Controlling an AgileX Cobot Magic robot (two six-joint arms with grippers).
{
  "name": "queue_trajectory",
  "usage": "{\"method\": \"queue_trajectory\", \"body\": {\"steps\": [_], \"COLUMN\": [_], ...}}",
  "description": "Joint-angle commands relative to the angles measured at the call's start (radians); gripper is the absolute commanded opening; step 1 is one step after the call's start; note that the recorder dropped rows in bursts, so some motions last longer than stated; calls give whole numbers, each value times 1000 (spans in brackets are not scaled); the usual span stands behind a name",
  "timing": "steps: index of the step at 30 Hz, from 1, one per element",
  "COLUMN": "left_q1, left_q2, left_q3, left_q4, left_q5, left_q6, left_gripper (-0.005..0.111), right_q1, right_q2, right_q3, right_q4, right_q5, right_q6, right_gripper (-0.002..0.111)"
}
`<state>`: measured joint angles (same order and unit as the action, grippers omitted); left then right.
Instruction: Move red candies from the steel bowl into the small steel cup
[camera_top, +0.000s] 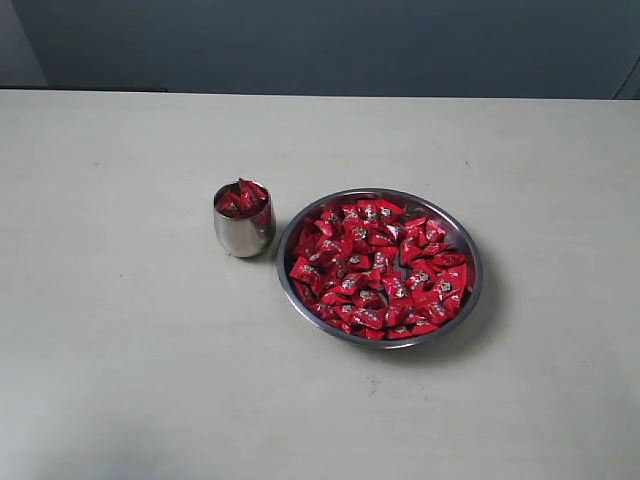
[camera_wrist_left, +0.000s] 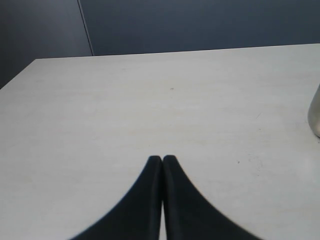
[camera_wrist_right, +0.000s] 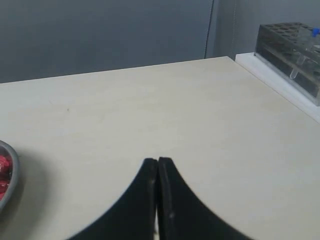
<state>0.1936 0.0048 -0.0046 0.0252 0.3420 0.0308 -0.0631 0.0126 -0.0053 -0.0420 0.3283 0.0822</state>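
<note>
Small steel cup (camera_top: 243, 232) sits left of centre, heaped with sweets to its rim, just beside the steel bowl (camera_top: 458, 232), where most red candies (camera_top: 378, 265) lie. Left gripper (camera_wrist_left: 162, 159) and right gripper (camera_wrist_right: 158, 161) hover over bare tabletop, jaws pressed together, empty. Looks like between picks, or nearly finished. The next move needs open jaws over the bowl and a careful drop.

Shiny steel bowl (camera_top: 300, 215) and cup (camera_top: 240, 238), glossy red candies (camera_top: 375, 265), matt table (camera_top: 120, 350).

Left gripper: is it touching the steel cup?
Apart. The left wrist view shows the left gripper shut above the table, with a broad stretch of it lying between the fingertips and the cup.
</note>
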Motion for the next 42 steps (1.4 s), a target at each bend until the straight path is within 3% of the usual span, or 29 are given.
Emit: {"method": "queue_trajectory", "body": {"steps": [1, 42], "left_q1": [-7, -7], "left_q2": [-5, -5], "left_q3": [5, 5], "left_q4": [2, 2], "left_q5": [-8, -8], "left_q6": [-1, -1], "left_gripper": [0, 0], "right_q1": [-5, -5], "right_q2": [-7, -7], "right_q3": [5, 5], "right_q4": [0, 30], "right_q5": [-5, -9], "right_q6": [-2, 0], "right_gripper": [-1, -1]}}
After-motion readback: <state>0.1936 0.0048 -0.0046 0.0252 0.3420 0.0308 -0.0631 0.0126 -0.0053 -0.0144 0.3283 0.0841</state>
